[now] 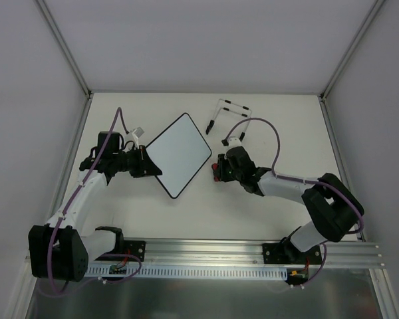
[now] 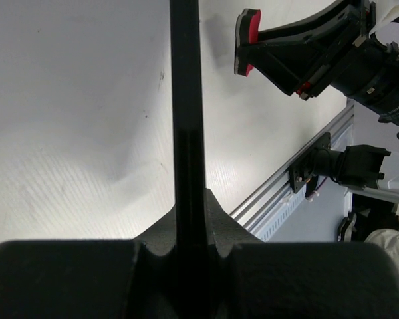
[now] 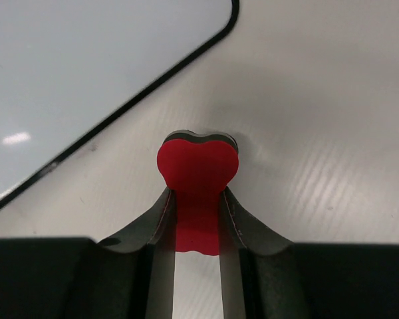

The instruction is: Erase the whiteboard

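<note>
The whiteboard (image 1: 179,154) lies turned like a diamond at the table's middle, and its face looks plain white. My left gripper (image 1: 148,166) is shut on the board's left edge. In the left wrist view the black frame (image 2: 186,100) runs edge-on between the fingers (image 2: 221,222). My right gripper (image 1: 217,169) is just right of the board, apart from it, shut on the small red bone-shaped eraser (image 3: 198,169). The eraser's end sticks out past the fingertips, low over the table. The board's rounded corner (image 3: 86,73) shows up left in the right wrist view. The eraser also shows in the left wrist view (image 2: 247,36).
A thin wire stand with black ends (image 1: 227,113) lies behind the right gripper. A metal rail (image 1: 206,252) runs along the near edge. White walls close in the table on the left, back and right.
</note>
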Tool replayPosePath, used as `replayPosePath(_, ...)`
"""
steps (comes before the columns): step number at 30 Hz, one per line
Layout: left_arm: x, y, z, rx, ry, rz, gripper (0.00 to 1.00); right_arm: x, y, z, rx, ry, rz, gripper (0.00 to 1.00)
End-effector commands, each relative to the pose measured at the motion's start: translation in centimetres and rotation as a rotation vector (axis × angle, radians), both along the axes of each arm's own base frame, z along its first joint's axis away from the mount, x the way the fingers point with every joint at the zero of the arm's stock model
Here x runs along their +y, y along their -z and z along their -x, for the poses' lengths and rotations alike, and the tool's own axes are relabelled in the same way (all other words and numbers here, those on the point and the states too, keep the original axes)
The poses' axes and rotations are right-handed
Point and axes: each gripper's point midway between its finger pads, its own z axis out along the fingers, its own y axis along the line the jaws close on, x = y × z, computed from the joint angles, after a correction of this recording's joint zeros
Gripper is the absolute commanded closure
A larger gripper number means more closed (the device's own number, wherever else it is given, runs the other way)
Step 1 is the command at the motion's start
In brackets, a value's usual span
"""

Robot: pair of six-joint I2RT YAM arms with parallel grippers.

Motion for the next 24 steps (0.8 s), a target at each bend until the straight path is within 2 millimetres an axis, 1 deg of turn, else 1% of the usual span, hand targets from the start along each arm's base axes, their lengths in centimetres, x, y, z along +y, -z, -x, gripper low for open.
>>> replayPosePath(1, -0.5, -3.8, -1.4, -0.214, 0.071, 0.006, 1.00, -4.4, 1.3, 1.5, 0.010, 0.055, 0.228, 0.96)
replayPosePath(4, -0.4, -3.9, -1.5, -0.240, 0.086, -0.008, 1.00, -5.4, 2.1, 2.4, 0.051, 0.068, 0.266, 0.95)
replayPosePath(5, -0.4, -3.8, -1.6, -0.253, 0.095, -0.016, 1.00, -5.8, 2.6, 3.1, 0.088, 0.065, 0.285, 0.93)
replayPosePath(7, -0.3, -4.1, -1.8, -0.277, 0.103, -0.027, 1.00, -5.7, 2.7, 3.5, 0.108, 0.055, 0.302, 0.91)
replayPosePath(8, -0.3, -4.2, -1.8, -0.298, 0.115, -0.035, 1.00, -5.9, 3.1, 4.0, 0.135, 0.047, 0.320, 0.88)
replayPosePath(10, -0.3, -4.8, -1.9, -0.334, 0.134, -0.039, 1.00, -5.6, 2.9, 4.0, 0.145, 0.040, 0.312, 0.82)
replayPosePath(11, -0.3, -5.1, -2.0, -0.362, 0.151, -0.046, 1.00, -5.3, 3.0, 4.1, 0.154, 0.028, 0.307, 0.74)
replayPosePath(13, -0.4, -5.9, -2.2, -0.396, 0.166, -0.049, 1.00, -5.0, 2.8, 4.1, 0.153, 0.007, 0.303, 0.65)
replayPosePath(14, -0.5, -6.2, -2.2, -0.419, 0.183, -0.049, 1.00, -4.8, 2.7, 4.2, 0.156, -0.005, 0.296, 0.54)
replayPosePath(16, -0.8, -7.2, -2.2, -0.449, 0.207, -0.034, 1.00, -4.6, 2.2, 4.1, 0.141, -0.036, 0.295, 0.40)
replayPosePath(17, -0.8, -7.4, -2.3, -0.463, 0.218, -0.034, 1.00, -4.3, 1.9, 4.2, 0.139, -0.057, 0.281, 0.29)
replayPosePath(18, -1.0, -8.0, -2.2, -0.480, 0.234, -0.022, 1.00, -4.3, 1.3, 4.0, 0.121, -0.068, 0.271, 0.25)
replayPosePath(20, -1.1, -8.4, -2.2, -0.502, 0.249, -0.022, 1.00, -4.3, 0.4, 3.7, 0.095, -0.091, 0.256, 0.15)
replayPosePath(21, -1.2, -8.6, -2.2, -0.509, 0.256, -0.018, 1.00, -4.5, 0.0, 3.6, 0.077, -0.115, 0.259, 0.13)
replayPosePath(22, -1.3, -8.8, -2.1, -0.515, 0.268, -0.009, 1.00, -5.0, -1.1, 2.9, 0.056, -0.106, 0.231, 0.11)
replayPosePath(23, -1.4, -8.9, -2.1, -0.522, 0.278, -0.006, 1.00, -4.8, -1.7, 2.8, 0.045, -0.147, 0.206, 0.08)
replayPosePath(24, -1.4, -9.1, -2.0, -0.529, 0.283, -0.004, 1.00, -4.6, -2.5, 2.8, 0.035, -0.177, 0.173, 0.08)
